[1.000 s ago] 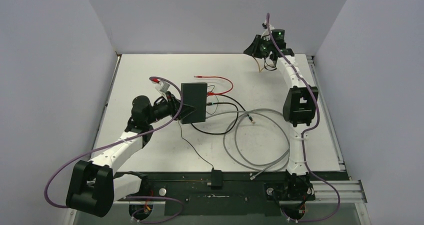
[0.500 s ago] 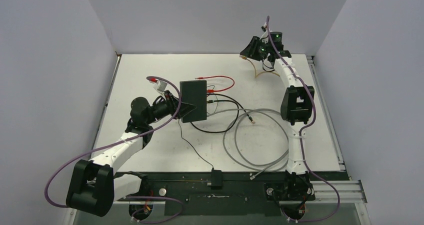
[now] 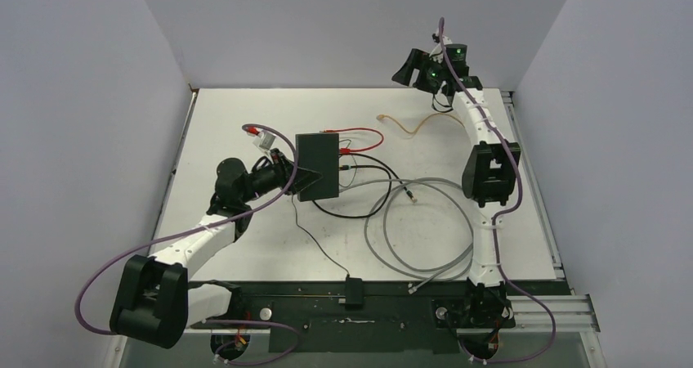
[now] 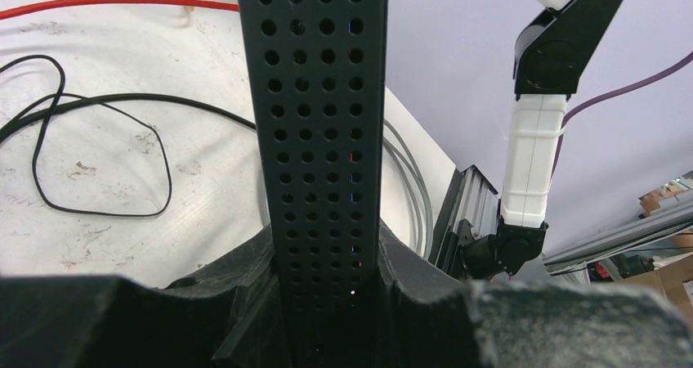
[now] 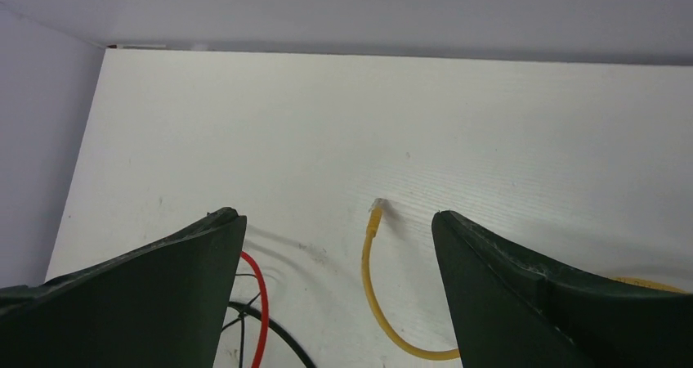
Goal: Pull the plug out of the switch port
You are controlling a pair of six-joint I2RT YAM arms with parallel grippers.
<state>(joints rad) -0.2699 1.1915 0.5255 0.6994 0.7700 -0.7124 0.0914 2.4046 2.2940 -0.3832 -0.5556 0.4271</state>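
The switch [image 3: 318, 166], a flat black box, is held in the air above mid-table, and my left gripper [image 3: 288, 176] is shut on its left edge. In the left wrist view its perforated side [image 4: 323, 139] stands clamped between both fingers [image 4: 204, 294]. A yellow cable [image 3: 418, 125] lies loose on the table behind the switch, and its clear plug [image 3: 381, 117] is apart from the ports. My right gripper [image 3: 406, 72] hangs open high over the far table. Its wrist view shows the plug [image 5: 376, 213] on the table below the wide gap of the right gripper [image 5: 337, 214].
A red cable [image 3: 359, 131] and black cables [image 3: 368, 172] run from the switch's right edge. A long grey cable [image 3: 425, 229] loops across the right half of the table. A small black block [image 3: 354, 290] with a thin wire sits at the near edge. Walls enclose three sides.
My right gripper has opened and let go of the yellow cable, which dropped from its fingers onto the table. The left gripper still clamps the switch in the same place.
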